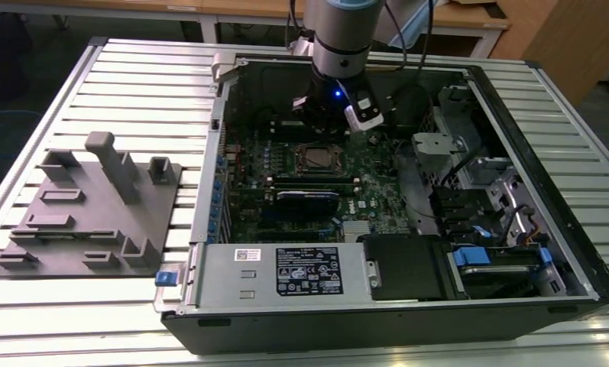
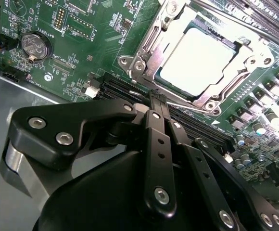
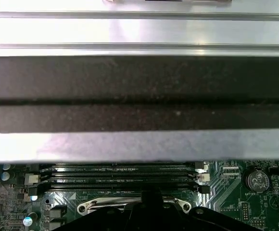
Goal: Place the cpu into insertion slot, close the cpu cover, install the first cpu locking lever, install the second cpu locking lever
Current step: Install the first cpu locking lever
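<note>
In the second wrist view the cpu (image 2: pixel 202 60), a flat square with a pale silver top, lies in the insertion slot on the green motherboard. The cpu cover (image 2: pixel 149 45), a silver frame, lies flat around it with the chip showing through its window. My gripper (image 2: pixel 157 96) hovers just off one edge of the socket, its black fingers pressed together with nothing between them. I cannot tell how the locking levers stand. In the exterior view the arm (image 1: pixel 340 69) reaches down into the open computer case, just behind the socket (image 1: pixel 319 157).
Black memory slots (image 3: pixel 120 175) run beside the socket, close to the fingertips. A coin battery (image 2: pixel 36 45) sits on the board. The case wall (image 3: pixel 139 96) rises close by. A labelled power supply box (image 1: pixel 283 267), drive bays (image 1: pixel 487 199) and a grey fixture plate (image 1: pixel 90 206) surround the board.
</note>
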Controlling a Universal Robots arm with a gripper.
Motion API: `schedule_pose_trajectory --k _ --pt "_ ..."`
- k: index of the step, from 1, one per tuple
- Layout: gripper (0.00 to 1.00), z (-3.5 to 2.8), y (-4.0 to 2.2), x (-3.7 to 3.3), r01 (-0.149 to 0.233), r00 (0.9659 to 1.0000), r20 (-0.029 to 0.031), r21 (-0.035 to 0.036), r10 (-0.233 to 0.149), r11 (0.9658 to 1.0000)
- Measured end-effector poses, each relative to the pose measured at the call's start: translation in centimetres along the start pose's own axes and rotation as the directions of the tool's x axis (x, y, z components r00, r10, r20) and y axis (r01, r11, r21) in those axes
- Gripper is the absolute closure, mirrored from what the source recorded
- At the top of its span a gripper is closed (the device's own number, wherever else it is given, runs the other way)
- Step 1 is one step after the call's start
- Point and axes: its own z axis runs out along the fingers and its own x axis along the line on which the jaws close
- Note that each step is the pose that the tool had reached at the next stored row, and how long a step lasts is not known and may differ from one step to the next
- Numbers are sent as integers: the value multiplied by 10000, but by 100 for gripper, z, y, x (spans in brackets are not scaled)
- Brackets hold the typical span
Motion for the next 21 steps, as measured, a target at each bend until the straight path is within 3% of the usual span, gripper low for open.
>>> schedule_pose_trajectory --k 13,21 --pt "89 72 -6 -22 -1 10000 0 -1 1 10000" --pt "89 66 -4 -24 -1 10000 2 -2 1 10000"
